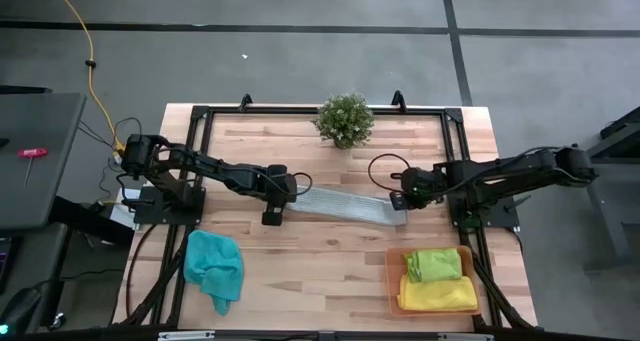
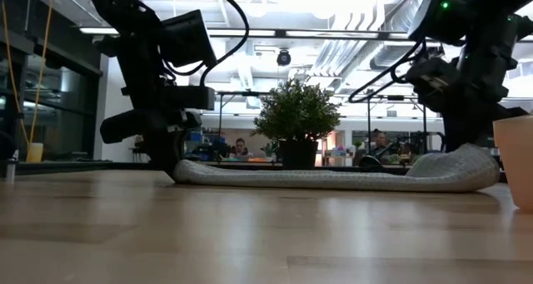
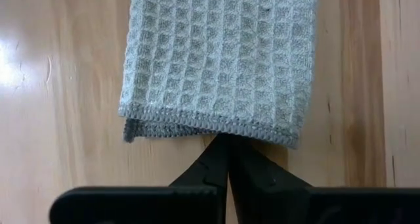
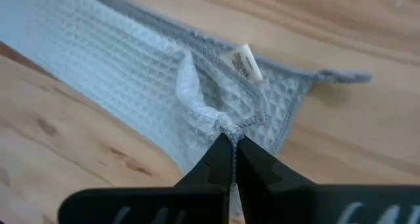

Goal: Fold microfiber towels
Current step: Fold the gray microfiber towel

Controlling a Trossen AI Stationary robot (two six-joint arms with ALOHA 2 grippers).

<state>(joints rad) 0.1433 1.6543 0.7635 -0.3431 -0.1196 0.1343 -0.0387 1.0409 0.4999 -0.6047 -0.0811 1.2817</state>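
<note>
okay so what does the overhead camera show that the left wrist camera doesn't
Only the high view shows the teal towel crumpled near the left arm's base, the lime green towel and a yellow towel in the orange tray, the potted plant, and the right gripper. Only the left wrist view shows the grey towel's waffle weave and stitched hem. Both show the light grey towel pinched by the left gripper.

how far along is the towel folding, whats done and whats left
Looks done: a lime green towel and a yellow towel lie folded in the translucent orange tray. In hand: the light grey waffle-weave towel, doubled over, with the left gripper and right gripper each shut on an end. Left: the teal towel, crumpled near the table's front-left.
</note>
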